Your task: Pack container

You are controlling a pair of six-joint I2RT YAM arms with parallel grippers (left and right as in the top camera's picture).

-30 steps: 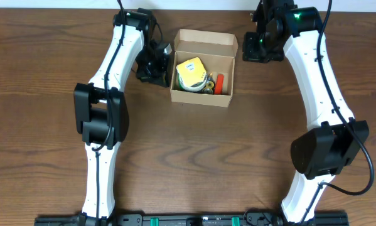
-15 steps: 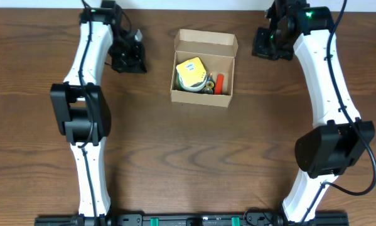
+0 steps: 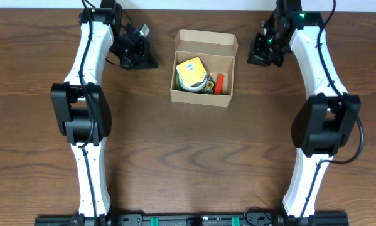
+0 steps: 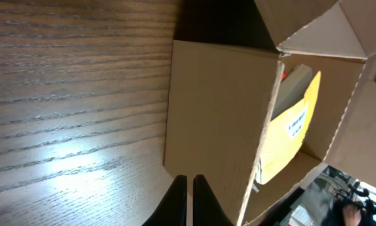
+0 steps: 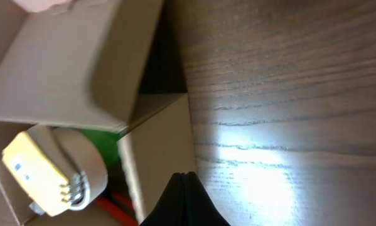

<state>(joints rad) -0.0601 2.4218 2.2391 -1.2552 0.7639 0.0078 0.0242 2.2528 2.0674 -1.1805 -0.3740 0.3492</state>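
**Task status.** Packing is judged to be largely complete. No loose item is visible on the table [image 3: 175, 157]. The container [image 3: 200, 98], a plain brown cardboard box, stands toward the far centre of the table, between the two arms. It holds:

- a yellow item [image 3: 189, 70] with a white label
- a red item [image 3: 220, 81] on the right-hand side
- smaller pieces between these two, too small to identify

The hinged flap lid [image 3: 206, 40] is open and lies back on the far side of the container. The remaining step, as judged, is to fold the lid down over the contents.

**Tool state.** The left gripper [image 3: 137, 53] is clenched, fingers together, with nothing between them. The right gripper [image 3: 263, 50] is likewise clenched and empty.

**Relative position.** Both grippers sit level with the far half of the container, one at each side. Both are near the container but apart from it. In each wrist view, the fingertips point toward a side wall of the container, with bare wood visible alongside. Neither gripper touches the lid.
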